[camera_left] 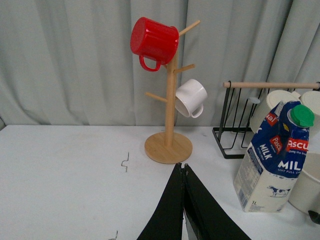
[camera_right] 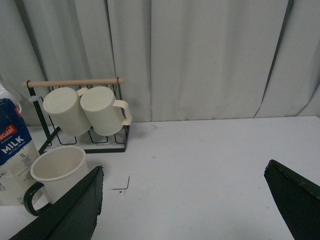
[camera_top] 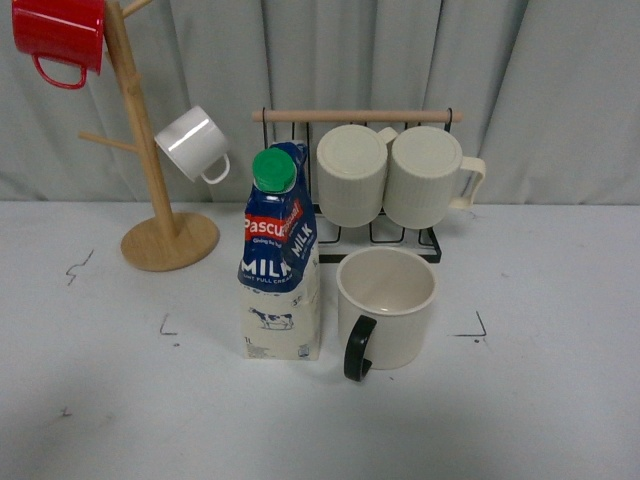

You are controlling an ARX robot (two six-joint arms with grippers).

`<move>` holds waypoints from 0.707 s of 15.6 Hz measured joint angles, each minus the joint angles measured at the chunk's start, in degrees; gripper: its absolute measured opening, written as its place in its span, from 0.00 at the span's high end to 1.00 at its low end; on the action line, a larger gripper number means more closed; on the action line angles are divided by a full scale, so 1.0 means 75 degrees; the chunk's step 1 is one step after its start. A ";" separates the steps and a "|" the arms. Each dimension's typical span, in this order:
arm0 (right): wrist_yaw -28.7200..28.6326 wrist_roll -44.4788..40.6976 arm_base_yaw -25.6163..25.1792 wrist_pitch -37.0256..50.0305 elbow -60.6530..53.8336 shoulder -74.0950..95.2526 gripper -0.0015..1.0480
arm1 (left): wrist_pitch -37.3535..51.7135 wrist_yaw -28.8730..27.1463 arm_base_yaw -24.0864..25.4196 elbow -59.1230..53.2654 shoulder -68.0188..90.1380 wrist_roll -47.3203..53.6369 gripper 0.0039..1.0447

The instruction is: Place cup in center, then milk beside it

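Cup and milk side by side, upright, mid-surface.

Front view: the cup (camera_top: 388, 306) stands open and looks empty, its black handle toward the camera; the milk (camera_top: 282, 262) is just beside it on the robot's left, green cap on. Behind them, two ribbed mugs (camera_top: 388, 175) hang on a wire rack (camera_top: 357, 117), and a red mug (camera_top: 60, 35), cut off at the frame edge, and a white mug (camera_top: 194, 144) hang on a wooden mug tree (camera_top: 165, 238). Neither arm shows. Left wrist view: the left tool (camera_left: 184, 172) has its fingers pressed together, holding nothing; the cup is mostly cut off. Right wrist view: the right tool (camera_right: 182, 187) is spread wide apart over bare surface (camera_right: 210, 155); the carton is partly cropped.
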 joint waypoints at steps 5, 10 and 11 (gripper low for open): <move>0.0000 0.0000 0.0000 0.0003 0.0000 0.0000 0.06 | -0.1346 0.0000 0.0000 0.0006 -0.1233 0.0000 0.95; 0.0000 0.0000 0.0000 0.0003 0.0000 0.0000 0.06 | -0.1346 -0.0003 0.0000 0.0006 -0.1233 0.0000 0.30; 0.0000 0.0000 0.0000 0.0003 0.0000 0.0000 0.06 | -0.1346 0.0000 0.0000 0.0006 -0.1233 0.0000 0.15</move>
